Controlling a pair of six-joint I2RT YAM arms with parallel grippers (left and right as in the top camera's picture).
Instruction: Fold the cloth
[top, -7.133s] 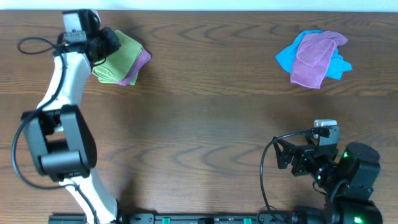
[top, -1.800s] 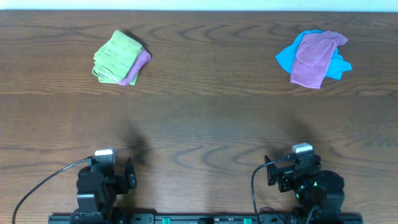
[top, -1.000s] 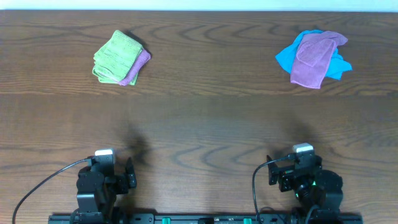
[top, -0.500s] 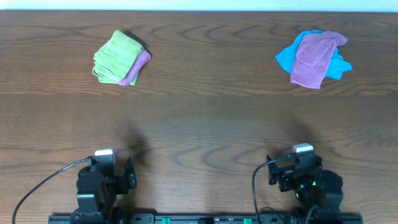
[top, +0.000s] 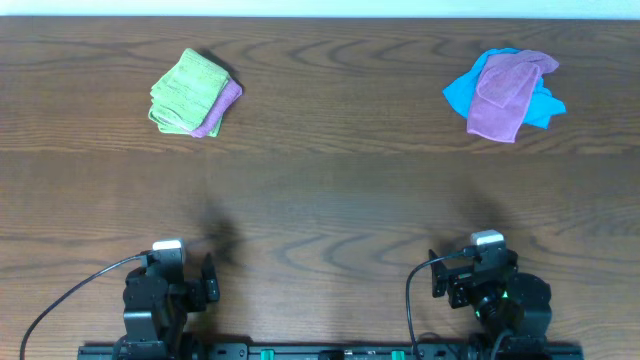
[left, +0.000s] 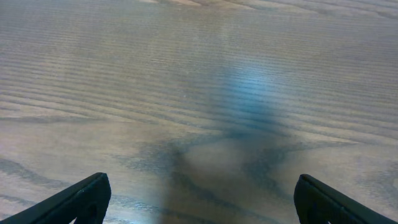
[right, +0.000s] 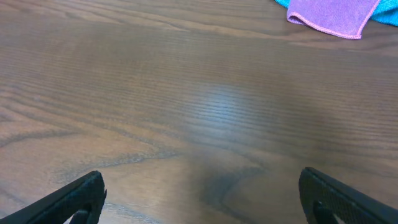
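The lime-green cloth (top: 185, 89) lies folded into a small pad at the table's far left, resting on a folded purple cloth (top: 222, 108) that peeks out at its right side. My left gripper (top: 208, 281) sits drawn back at the near left edge, far from the cloth, open with nothing between its fingers (left: 78, 199). My right gripper (top: 440, 279) rests at the near right edge, also open and empty, its fingers (right: 74, 199) wide apart over bare wood.
At the far right a purple cloth (top: 505, 92) lies loosely on a crumpled bright blue cloth (top: 458, 92); its hem shows in the right wrist view too, the purple cloth (right: 329, 15) at the top. The wooden table (top: 320, 200) spreads between the arms and the cloths.
Seven seconds ago the left arm reached over the green cloth at the far left; now both arms are drawn back to the near edge. Over the last second nothing moved.
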